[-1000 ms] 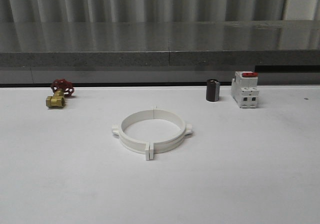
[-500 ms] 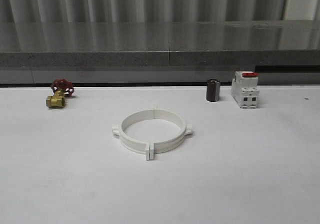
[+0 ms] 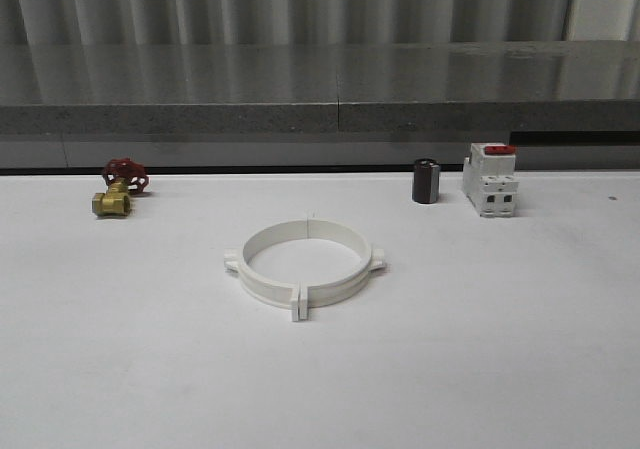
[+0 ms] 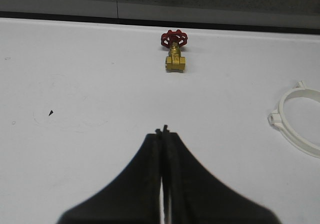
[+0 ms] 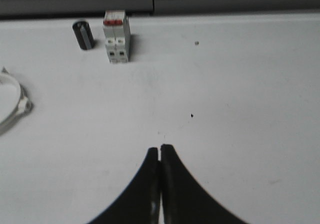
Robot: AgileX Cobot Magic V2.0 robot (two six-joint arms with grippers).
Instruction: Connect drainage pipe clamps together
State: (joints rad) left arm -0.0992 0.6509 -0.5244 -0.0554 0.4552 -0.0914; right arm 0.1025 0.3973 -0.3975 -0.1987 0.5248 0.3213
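The two white drainage pipe clamps (image 3: 304, 264) lie in the middle of the table, their end flanges meeting front and back so that they form one ring. Part of that ring (image 4: 299, 121) shows in the left wrist view, and a sliver of the ring (image 5: 15, 110) in the right wrist view. My left gripper (image 4: 162, 131) is shut with nothing in it, well off to the ring's left. My right gripper (image 5: 160, 148) is shut and empty too, off to the ring's right. Both hang over bare table, apart from the ring.
A brass valve with a red handwheel (image 3: 119, 189) sits at the back left. A small dark cylinder (image 3: 426, 181) and a white breaker with a red switch (image 3: 490, 179) stand at the back right. Behind the table runs a grey ledge (image 3: 320, 109).
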